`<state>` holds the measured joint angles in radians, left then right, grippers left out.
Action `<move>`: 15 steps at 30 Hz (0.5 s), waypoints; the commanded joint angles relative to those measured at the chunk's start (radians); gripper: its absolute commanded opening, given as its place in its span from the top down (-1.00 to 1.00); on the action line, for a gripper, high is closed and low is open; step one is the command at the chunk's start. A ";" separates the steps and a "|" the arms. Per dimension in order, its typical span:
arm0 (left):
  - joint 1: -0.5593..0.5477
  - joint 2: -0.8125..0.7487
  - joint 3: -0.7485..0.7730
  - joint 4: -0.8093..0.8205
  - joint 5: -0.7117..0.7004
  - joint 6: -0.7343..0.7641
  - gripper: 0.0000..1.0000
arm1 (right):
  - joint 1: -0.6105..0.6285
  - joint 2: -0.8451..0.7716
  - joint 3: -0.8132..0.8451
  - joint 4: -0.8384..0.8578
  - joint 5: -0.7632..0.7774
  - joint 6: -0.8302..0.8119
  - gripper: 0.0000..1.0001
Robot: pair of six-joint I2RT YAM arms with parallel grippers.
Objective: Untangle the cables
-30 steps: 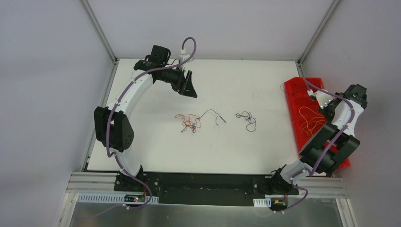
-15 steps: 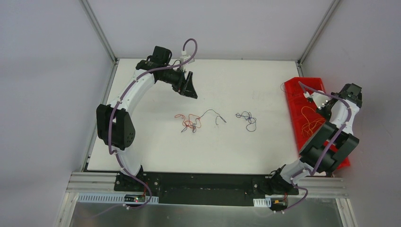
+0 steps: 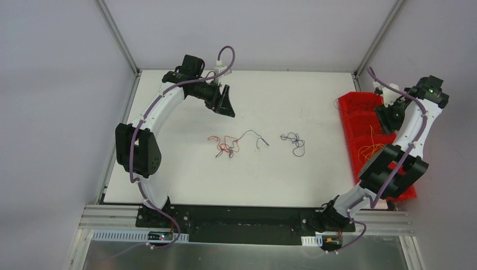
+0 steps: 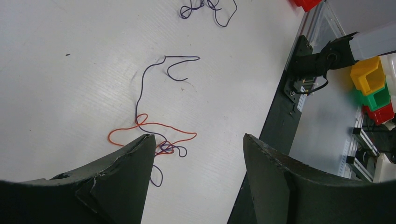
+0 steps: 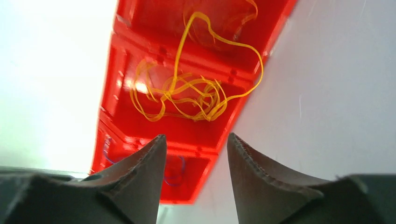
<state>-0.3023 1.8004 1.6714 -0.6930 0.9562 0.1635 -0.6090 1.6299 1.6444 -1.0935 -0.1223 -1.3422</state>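
A tangle of orange-red and dark purple cables (image 3: 225, 145) lies mid-table, one dark strand trailing right of it. A separate purple cable (image 3: 294, 142) lies further right. My left gripper (image 3: 228, 106) hovers open behind the tangle, apart from it. In the left wrist view the orange cable (image 4: 159, 125) and the purple strand (image 4: 152, 74) lie just ahead of the left gripper (image 4: 196, 140), which holds nothing. My right gripper (image 3: 388, 118) hangs open over the red bin. In the right wrist view the right gripper (image 5: 196, 137) is empty, above loose yellow cables (image 5: 187, 93).
The red bin (image 3: 351, 121), split into compartments (image 5: 122, 70), stands along the table's right edge. A thin purple cable (image 5: 176, 170) lies in its nearer compartment. Grey walls close in the back and both sides. Yellow, green and red bins (image 4: 371, 77) stand beyond the black base rail.
My right gripper has opened and risen, moving toward the far end of the red bin. The yellow cables stay in the bin. The left arm has barely moved.
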 commanded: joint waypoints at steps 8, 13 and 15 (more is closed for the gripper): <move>-0.008 0.017 0.057 -0.010 -0.016 0.003 -0.41 | 0.165 0.170 0.120 -0.016 -0.022 0.532 0.14; -0.007 0.017 0.062 -0.017 -0.026 0.009 -0.41 | 0.197 0.213 0.095 0.081 0.050 0.584 0.21; -0.006 0.017 0.062 -0.021 -0.028 0.013 -0.41 | 0.201 0.229 0.095 0.104 0.080 0.591 0.21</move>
<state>-0.3023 1.8153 1.6958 -0.6960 0.9325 0.1642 -0.4080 1.8374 1.7420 -1.0595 -0.1177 -0.8337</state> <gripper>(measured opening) 0.705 0.398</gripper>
